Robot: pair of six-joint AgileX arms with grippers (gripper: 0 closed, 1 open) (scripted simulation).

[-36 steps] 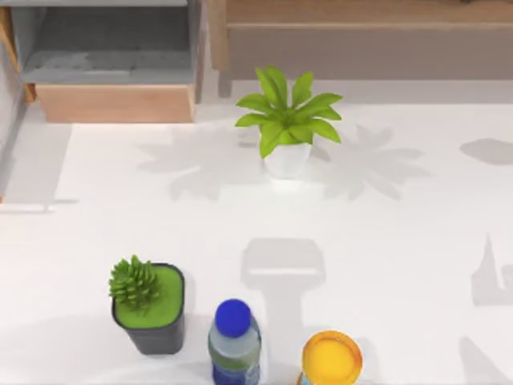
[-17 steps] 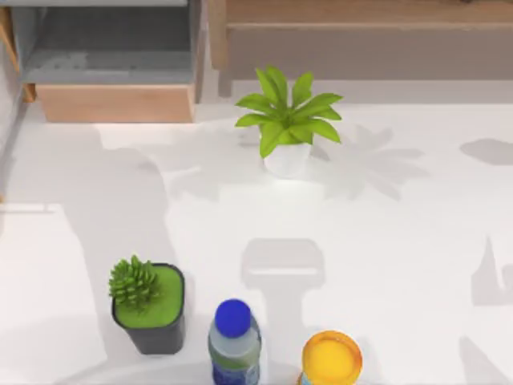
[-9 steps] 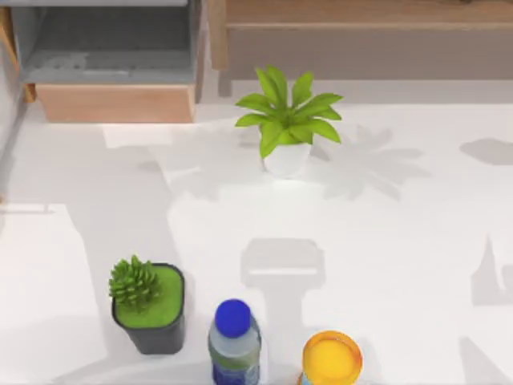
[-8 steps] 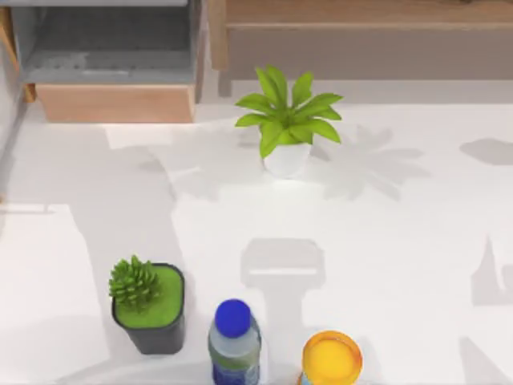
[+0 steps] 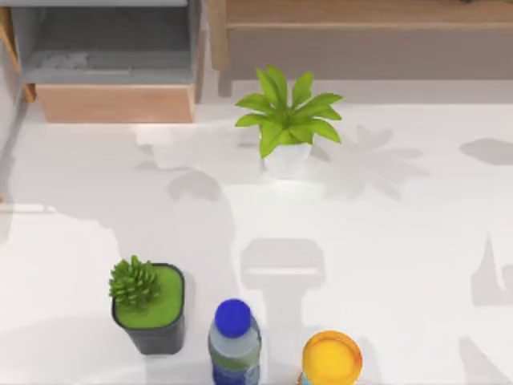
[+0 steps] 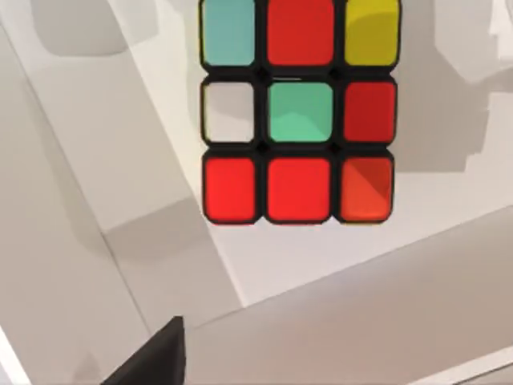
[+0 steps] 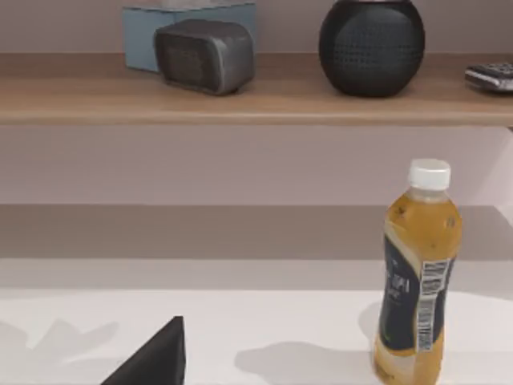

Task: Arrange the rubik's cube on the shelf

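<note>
Fingers: can't tell how far open on either arm. All I get is a dark wedge of my left gripper (image 6: 156, 361) and the same wedge of my right gripper (image 7: 156, 357). Neither looks to be holding anything.

Left gripper hangs over the small rubik's cube of red, green, yellow and orange tiles with black grid lines (image 6: 298, 112), looking down on it. The cube sits flat on the white table (image 6: 120, 136) with its shadow beside it, and nothing is touching it.

Target is the long tan wooden shelf with a grey-brown panel under its front edge (image 5: 361, 12), at 12 to 1 o'clock on the table. The leafy green plant in a white pot (image 5: 287, 120) stands just in front of it, and the grey box compartment with a light-wood base (image 5: 112, 48) is at 11 o'clock.

Right gripper is idle, facing the shelf, with an amber white-capped bottle (image 7: 418, 273) nearby.

Progress, my read: nothing done yet — no grasp, no lift. Left to do: close on the cube, lift, carry it toward 12 o'clock clear of the plant, set it on the ledge and let go.
</note>
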